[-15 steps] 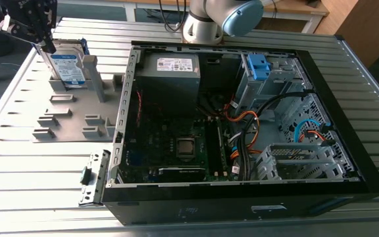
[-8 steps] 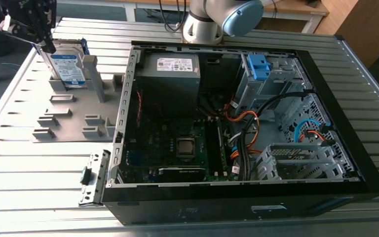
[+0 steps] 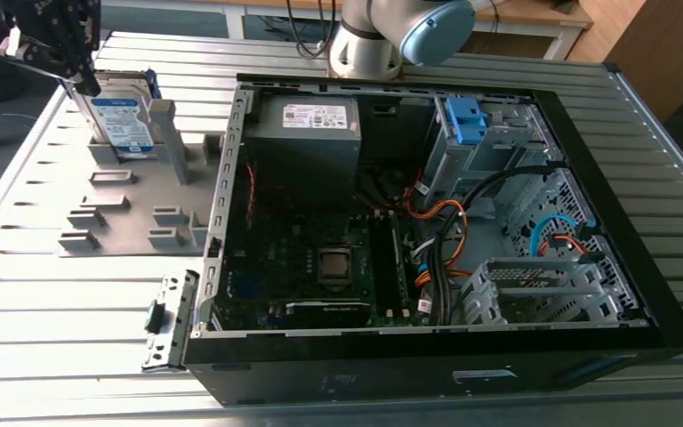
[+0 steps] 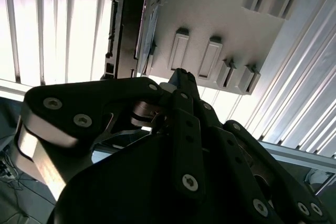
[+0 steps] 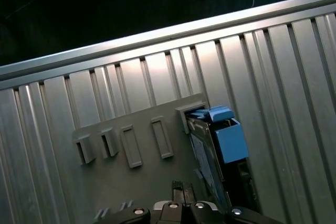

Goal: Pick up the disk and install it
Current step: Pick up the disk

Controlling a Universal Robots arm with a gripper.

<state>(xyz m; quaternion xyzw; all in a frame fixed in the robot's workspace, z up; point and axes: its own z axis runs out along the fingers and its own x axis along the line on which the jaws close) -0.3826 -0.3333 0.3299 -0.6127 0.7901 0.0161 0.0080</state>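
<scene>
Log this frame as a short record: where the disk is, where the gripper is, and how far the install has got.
disk: upright in the grey holder plate, on the exterior view's left of the open computer case
gripper: close by the disk's top edge; contact cannot be told
install: not done, disk is outside the case
drive cage: blue clip at its top

1. In the exterior view, strong light washes the ribbed silver metal counter [image 3: 68, 302] almost white at the exterior view's left, with glare along its ridges.
2. The open black computer case [image 3: 437, 356] is dim inside, and its walls shade the green circuit board [image 3: 282, 258].
3. In the second wrist view, the black metal pincer [image 4: 181, 77] is a dark silhouette against blown-out counter slats.
4. In the first wrist view, the counter carries a soft sheen, and the space beyond its edge is nearly black.
</scene>
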